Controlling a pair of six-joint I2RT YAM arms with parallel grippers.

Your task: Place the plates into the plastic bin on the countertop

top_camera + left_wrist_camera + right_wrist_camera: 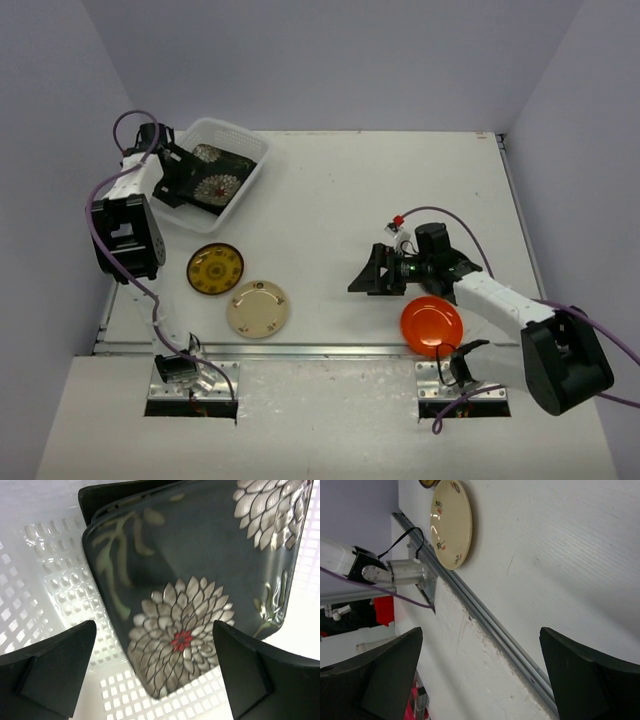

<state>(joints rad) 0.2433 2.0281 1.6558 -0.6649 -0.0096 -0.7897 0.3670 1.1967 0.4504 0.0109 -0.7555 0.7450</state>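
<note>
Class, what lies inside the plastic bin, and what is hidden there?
Inside the bin, a black flowered plate lies over a second dark plate. Most of that lower plate, and anything beneath it, is covered.

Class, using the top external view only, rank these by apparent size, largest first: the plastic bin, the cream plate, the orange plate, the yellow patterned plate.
1. plastic bin
2. cream plate and orange plate: too alike to separate
3. yellow patterned plate, slightly smaller
</note>
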